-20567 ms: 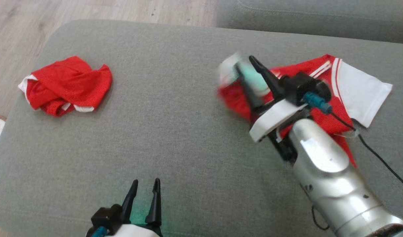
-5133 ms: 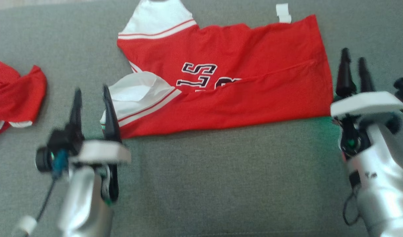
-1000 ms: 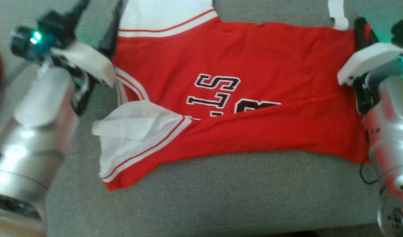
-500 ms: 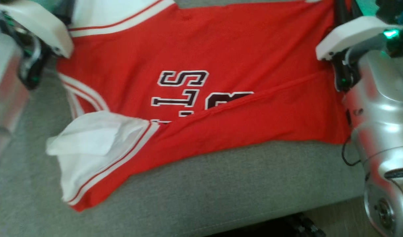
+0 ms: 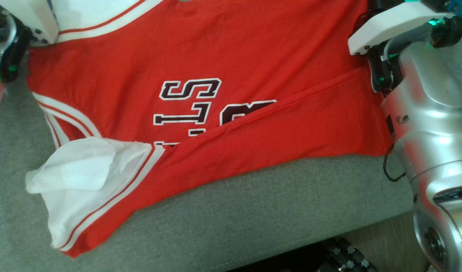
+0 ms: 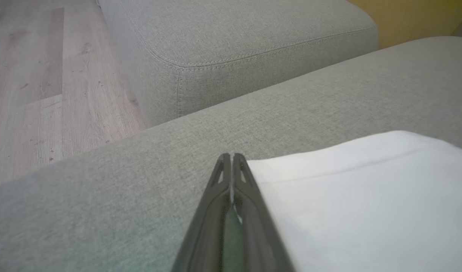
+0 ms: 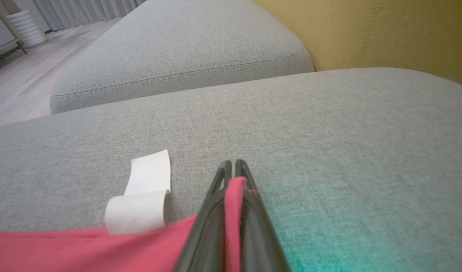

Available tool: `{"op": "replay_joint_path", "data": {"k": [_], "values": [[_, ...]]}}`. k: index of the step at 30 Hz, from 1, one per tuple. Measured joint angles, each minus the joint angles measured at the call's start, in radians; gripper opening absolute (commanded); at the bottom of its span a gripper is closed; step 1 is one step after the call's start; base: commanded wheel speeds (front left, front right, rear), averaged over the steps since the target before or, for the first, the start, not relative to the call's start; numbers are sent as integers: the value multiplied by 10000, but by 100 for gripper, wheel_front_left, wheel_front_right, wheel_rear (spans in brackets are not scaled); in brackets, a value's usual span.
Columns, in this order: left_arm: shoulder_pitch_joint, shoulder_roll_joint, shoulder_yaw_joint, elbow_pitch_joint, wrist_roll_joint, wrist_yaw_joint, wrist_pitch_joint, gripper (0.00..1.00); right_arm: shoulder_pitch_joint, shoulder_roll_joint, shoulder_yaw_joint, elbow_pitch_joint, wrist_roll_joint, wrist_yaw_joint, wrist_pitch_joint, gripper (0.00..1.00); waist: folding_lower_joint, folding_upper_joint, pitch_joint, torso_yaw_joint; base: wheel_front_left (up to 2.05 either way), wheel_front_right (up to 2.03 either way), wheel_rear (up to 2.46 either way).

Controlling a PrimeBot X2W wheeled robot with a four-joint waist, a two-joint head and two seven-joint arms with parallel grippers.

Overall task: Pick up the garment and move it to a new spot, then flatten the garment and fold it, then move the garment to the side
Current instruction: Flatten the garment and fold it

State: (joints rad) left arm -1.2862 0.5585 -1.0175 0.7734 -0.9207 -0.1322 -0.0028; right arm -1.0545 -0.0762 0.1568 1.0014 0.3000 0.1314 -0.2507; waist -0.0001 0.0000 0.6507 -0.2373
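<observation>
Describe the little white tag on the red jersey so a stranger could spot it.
On the grey sofa cushion lies a red jersey. At its edge, just left of the right gripper in the right wrist view, a small white tag curls onto the cushion. It is a narrow strip, unlike the broad striped sleeve.

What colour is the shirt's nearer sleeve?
White, with a thin red stripe. The sleeve shows best in the head view.
</observation>
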Motion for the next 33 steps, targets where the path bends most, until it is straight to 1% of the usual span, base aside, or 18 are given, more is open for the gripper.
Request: {"op": "replay_joint_path", "data": {"k": [5,8,11,14,20,23,28,31,33], "values": [[-7,6,-658,-382,-476,0,-119,0,0,-115,29,69,88,0,-2,0,1,0,-119,213,0,0,0],[-1,-6,-940,-462,-508,0,-698,0,0,-272,10,119,96,0,-2,0,1,0,-208,378,0,0,0],[-14,-8,-1081,-337,-412,0,-1657,0,2,-372,-79,96,59,0,-2,0,2,0,-296,578,0,0,0],[-103,-50,-1087,-79,-176,0,-2242,0,7,-407,-205,29,-109,0,-2,0,2,0,-408,787,0,0,0],[-512,-255,-780,165,182,-2,-2497,0,10,-550,-652,-128,-587,0,-2,0,1,0,-764,1212,0,0,0],[-514,-305,-58,-96,556,0,-2497,0,5,-600,-903,-314,-844,0,-2,0,2,0,-898,1419,0,0,0],[-453,-378,1231,-846,1565,15,-2523,0,16,-602,-1335,-932,-1285,0,-4,0,3,0,-1165,1684,0,0,0],[13,-625,1906,-1304,2077,17,-2541,0,223,-650,-1482,-1279,-1471,0,-6,0,1,0,-1422,1842,0,0,0],[685,-867,2334,-1657,2393,17,-2543,0,668,-686,-1526,-1379,-1515,0,-17,0,2,0,-1658,1953,0,0,0]]}}
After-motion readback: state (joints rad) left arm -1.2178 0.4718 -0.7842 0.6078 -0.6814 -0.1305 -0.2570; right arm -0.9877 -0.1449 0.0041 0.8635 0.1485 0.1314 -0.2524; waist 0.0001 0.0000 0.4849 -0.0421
